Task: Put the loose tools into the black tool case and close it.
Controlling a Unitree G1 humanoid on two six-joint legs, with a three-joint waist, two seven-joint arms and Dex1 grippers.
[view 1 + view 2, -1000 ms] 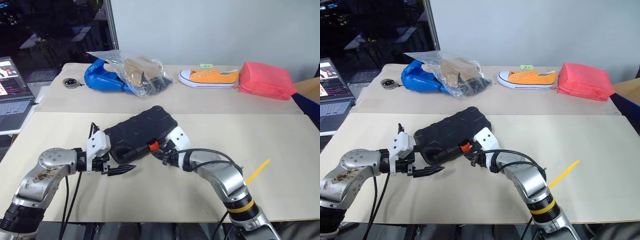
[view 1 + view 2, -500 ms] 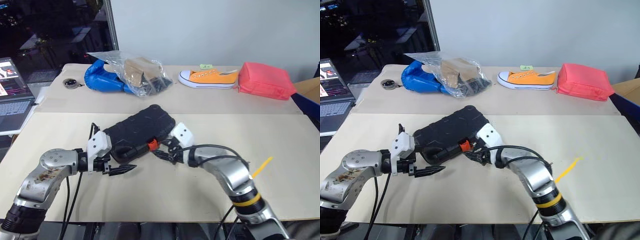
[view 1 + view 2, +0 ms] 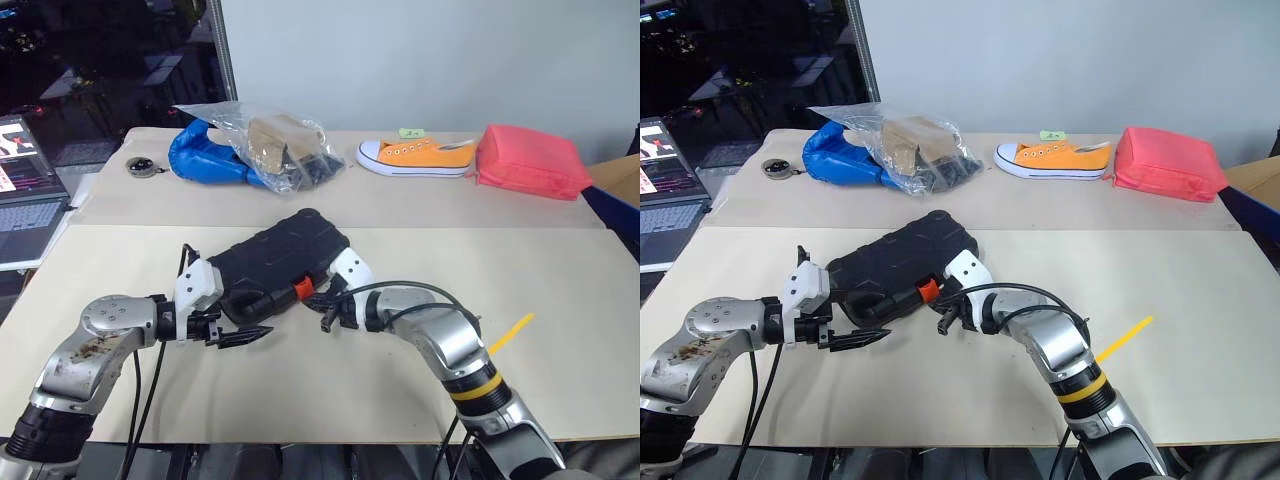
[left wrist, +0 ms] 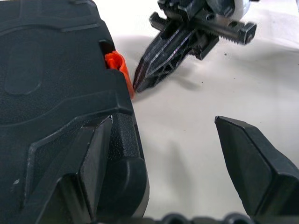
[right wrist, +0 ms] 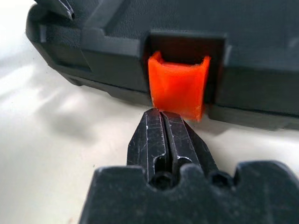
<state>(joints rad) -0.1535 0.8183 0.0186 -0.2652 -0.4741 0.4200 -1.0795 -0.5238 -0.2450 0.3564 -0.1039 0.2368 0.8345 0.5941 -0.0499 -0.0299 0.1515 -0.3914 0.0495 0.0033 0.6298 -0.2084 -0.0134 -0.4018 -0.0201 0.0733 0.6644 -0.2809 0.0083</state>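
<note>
Here the black tool case [image 3: 278,262] lies shut on the cream surface [image 3: 560,300], at an angle, its ribbed lid up and its orange latch [image 5: 179,88] on the near edge facing the robot. We cannot see inside it, so whether any loose tools are in it we cannot tell. The near left corner of the case is partly covered by the left end effector's white housing.

Right end effector [image 5: 163,135]: fingers pressed flat together, nothing between them. In the right wrist view the joined tips sit right at the lower lip of the latch; whether they touch it or stop just short we cannot settle. The left wrist view shows the same closed tips pointing at the latch from the side.

Left end effector [image 4: 168,158]: fingers spread wide, holding nothing. One finger [image 4: 96,163] lies against the case's corner, the other stands apart over bare surface.

At the far side of the surface: a clear plastic bag [image 3: 268,140] with contents hard to make out, overlapping a blue boxing glove; an orange sneaker [image 3: 418,155]; a red pouch [image 3: 530,162]. A laptop [image 3: 25,195] is cut off at the left edge.
</note>
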